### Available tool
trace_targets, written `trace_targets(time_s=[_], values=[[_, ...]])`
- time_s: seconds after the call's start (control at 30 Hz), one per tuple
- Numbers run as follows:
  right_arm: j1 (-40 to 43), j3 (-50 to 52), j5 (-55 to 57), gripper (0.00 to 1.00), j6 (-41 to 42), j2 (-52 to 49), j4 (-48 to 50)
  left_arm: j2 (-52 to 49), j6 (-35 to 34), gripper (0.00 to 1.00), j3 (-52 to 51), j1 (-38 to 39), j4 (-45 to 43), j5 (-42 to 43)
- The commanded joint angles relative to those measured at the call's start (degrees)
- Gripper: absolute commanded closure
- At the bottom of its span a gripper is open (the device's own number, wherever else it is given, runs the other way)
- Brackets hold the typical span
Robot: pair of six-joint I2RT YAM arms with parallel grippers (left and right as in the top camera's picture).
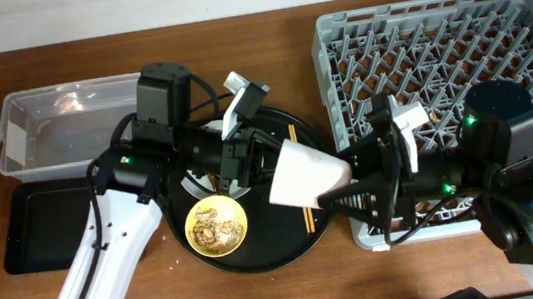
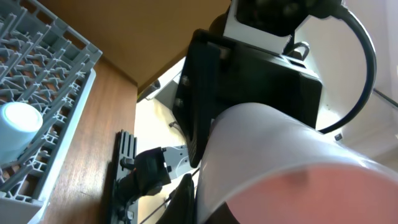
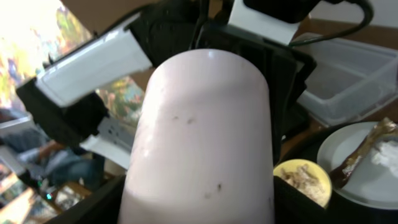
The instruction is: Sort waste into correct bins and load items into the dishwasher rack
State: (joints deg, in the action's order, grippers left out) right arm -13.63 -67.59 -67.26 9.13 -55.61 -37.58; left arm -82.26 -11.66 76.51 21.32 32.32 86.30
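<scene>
Smooth pale pink cup (image 1: 306,173), tipped sideways mid-table over round black tray (image 1: 270,252), right claw (image 1: 353,188) closing on tapered end, left claw (image 1: 251,159) at its rim, grip indeterminate, grey lattice rack (image 1: 495,33) far-right.

The bowl (image 1: 217,226) and chopsticks (image 1: 293,134) lie on the round tray (image 1: 269,255), cup (image 1: 305,175) over its right side; rack (image 1: 495,33) right of it, tub (image 1: 9,139) and flat tray (image 1: 39,231) left

Overhead straight down over the table (image 1: 263,291); both wrist views close-up, facing each other across the pink cup (image 2: 280,162)
</scene>
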Motion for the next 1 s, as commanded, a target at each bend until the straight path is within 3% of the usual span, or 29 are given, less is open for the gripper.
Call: trace_targets(time_s=[0.0,0.07,0.1,0.13,0.17,0.33,0.43,0.6,0.77,0.83,0.97], values=[[-1.73,-0.42,-1.05,0.45,2.34,0.35,0.11,0.26,0.66,1.00,0.42,0.04,-0.17,-2.38],[-1.73,-0.42,1.16,0.46,2.34,0.85,-0.07,0.26,0.66,0.98,0.42,0.04,-0.13,-3.13],[-1.73,-0.48,5.11,0.48,2.36,2.10,-0.48,0.26,0.66,0.73,0.42,0.04,-0.11,-3.19],[-1.60,-0.81,9.60,0.50,2.34,3.96,-2.16,0.26,0.66,0.39,0.42,0.02,-0.11,-3.23],[-1.05,-1.51,16.13,0.50,2.34,6.29,-5.62,0.26,0.66,0.28,0.42,-0.11,-0.09,-3.69],[9.01,-6.34,54.69,0.51,10.78,13.29,-35.82,0.26,0.70,0.21,0.42,-1.99,5.25,-15.08],[17.77,-6.32,72.81,0.51,15.21,8.59,-41.55,0.26,1.55,0.21,0.42,-1.99,10.60,-18.78],[29.79,-6.36,71.95,0.50,15.15,-9.22,-39.54,0.26,5.38,0.20,0.42,-1.99,15.85,-22.77],[30.95,-6.34,66.88,0.50,13.44,-26.93,-35.87,0.26,5.35,0.20,0.42,-1.99,16.68,-27.67],[30.95,-6.34,66.90,0.32,13.44,-31.15,-33.57,0.26,5.38,0.20,0.42,-1.99,17.27,-27.69],[30.95,-7.58,65.51,0.26,12.13,-28.24,-35.26,0.26,5.38,0.20,0.42,-1.88,21.22,-34.01]])
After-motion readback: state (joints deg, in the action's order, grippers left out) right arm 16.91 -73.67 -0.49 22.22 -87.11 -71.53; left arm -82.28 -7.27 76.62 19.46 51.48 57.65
